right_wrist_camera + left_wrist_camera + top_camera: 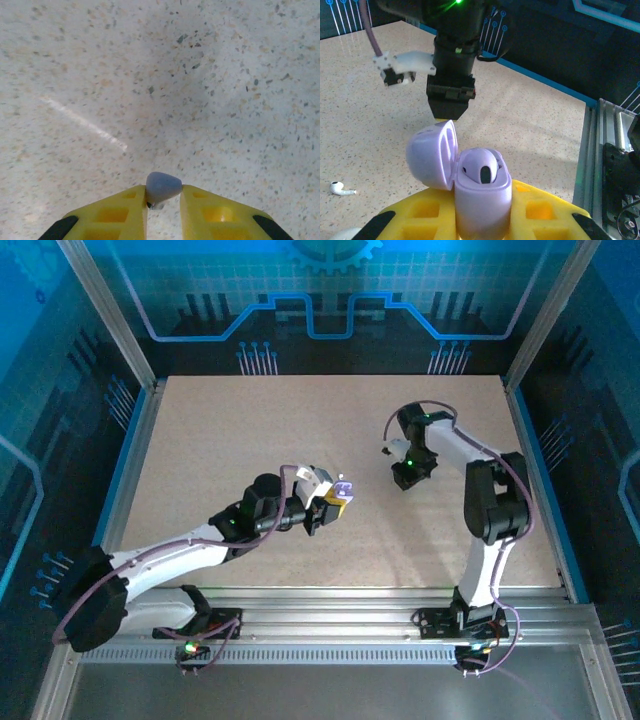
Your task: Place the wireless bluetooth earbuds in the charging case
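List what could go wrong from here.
1. The held earbud sits at the very tips of the right gripper; it could slip or twist.
2. The case already has a seated earbud; pushing onto it would likely jam.
3. The open lid stands beside the slots and could get knocked.

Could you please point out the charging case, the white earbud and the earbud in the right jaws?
charging case [482,202], left wrist view, front wall.
white earbud [337,187], left wrist view, rounded head.
held earbud [163,185], right wrist view, rounded end.
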Available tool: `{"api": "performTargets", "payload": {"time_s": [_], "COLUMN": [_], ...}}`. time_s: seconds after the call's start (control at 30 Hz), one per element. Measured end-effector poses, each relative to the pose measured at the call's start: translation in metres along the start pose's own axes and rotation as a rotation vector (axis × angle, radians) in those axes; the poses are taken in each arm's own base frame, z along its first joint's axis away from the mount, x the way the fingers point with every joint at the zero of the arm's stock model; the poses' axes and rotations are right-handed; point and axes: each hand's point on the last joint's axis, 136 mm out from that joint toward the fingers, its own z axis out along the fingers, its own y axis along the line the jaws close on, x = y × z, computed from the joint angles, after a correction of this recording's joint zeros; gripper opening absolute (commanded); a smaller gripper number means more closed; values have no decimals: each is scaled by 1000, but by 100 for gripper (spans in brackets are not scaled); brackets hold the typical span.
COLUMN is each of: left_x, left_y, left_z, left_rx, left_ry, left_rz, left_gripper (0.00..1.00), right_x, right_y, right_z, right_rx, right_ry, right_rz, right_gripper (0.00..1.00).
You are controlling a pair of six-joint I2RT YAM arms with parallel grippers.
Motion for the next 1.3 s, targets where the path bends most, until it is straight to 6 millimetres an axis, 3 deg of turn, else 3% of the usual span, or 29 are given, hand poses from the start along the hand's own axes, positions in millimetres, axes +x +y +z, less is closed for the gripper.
{"api": "performTargets", "payload": {"time_s": [0.37,0.83,1.3], "left_x": [12,18,13], "left_y": [-1,0,4], "left_z": [16,41,58], "left_rx": [40,71,74], "left_ry": [31,25,-21], "left_rz": [-12,-32,-15], "left_gripper": [20,18,19], "right_x": [15,14,12], "right_y": [32,75,104], "right_z": [-45,-122,-168], "right_rx": [-87,-277,-497], "right_ry": [-198,-530,-728], "right_rz": [115,228,353], "right_gripper": [22,22,22]}}
